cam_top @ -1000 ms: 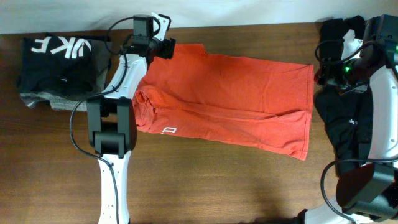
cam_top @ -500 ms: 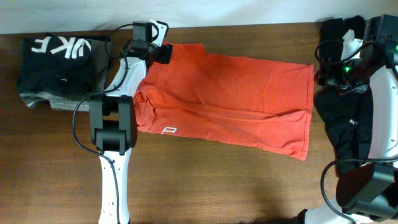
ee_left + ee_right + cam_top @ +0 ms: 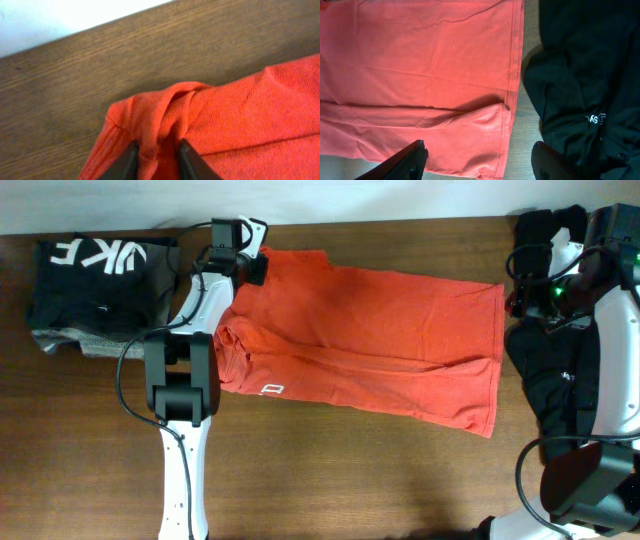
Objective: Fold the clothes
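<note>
A brown wooden bench (image 3: 330, 480) carries one orange-red T-shirt (image 3: 380, 340), one loose black garment (image 3: 545, 380) at its right end, and at the left one folded black garment with white lettering (image 3: 95, 280) on one grey garment (image 3: 100, 343). The left pincer (image 3: 157, 155) is nipped onto a bunched fold at the shirt's far left corner. The right pincer (image 3: 480, 160) gapes wide, holding nothing, above the shirt's right hem beside the loose black garment.

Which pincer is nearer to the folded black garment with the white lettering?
Left. The left pincer pinches a corner of the orange T-shirt close to the folded black garment. The right pincer hangs open over the shirt's far end.
</note>
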Robot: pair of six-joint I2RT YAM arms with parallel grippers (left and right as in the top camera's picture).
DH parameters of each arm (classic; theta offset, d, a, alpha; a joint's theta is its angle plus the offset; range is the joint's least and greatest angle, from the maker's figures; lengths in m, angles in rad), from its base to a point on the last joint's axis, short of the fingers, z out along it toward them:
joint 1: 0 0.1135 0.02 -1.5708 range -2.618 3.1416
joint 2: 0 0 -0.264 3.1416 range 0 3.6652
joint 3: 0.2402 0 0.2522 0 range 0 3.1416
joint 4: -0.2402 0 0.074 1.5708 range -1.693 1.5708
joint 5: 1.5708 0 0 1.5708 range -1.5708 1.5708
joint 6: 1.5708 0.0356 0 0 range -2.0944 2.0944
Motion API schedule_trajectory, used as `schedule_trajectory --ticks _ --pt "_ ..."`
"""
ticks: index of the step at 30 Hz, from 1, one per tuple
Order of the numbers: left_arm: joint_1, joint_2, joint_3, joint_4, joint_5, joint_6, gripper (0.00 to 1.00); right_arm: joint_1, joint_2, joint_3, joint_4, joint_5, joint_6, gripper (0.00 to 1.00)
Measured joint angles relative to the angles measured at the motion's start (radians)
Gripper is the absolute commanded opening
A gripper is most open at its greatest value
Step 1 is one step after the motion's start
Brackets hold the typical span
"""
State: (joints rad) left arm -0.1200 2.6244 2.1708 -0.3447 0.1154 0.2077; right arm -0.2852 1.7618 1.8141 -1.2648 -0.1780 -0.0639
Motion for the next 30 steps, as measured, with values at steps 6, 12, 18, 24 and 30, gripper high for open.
schedule_trajectory --ticks 6,12,18,24,30 --pt "0.000 0.019 0.174 -0.210 0.002 -0.042 0.01 0.000 0.000 0.000 0.003 0.000 0.000 0.72" --pt "-0.005 0.019 0.431 -0.487 0.008 -0.052 0.01 0.000 0.000 0.000 0.014 0.000 0.000 0.72" --pt "-0.015 0.019 0.551 -0.731 0.008 -0.055 0.00 0.000 0.000 0.000 0.016 0.000 0.000 0.72" --pt "-0.035 0.019 0.557 -1.024 0.008 -0.055 0.01 0.000 0.000 0.000 0.024 0.000 0.000 0.72" --pt "-0.059 0.019 0.557 -1.173 0.008 -0.055 0.03 0.000 0.000 0.000 0.031 0.000 0.000 0.72"
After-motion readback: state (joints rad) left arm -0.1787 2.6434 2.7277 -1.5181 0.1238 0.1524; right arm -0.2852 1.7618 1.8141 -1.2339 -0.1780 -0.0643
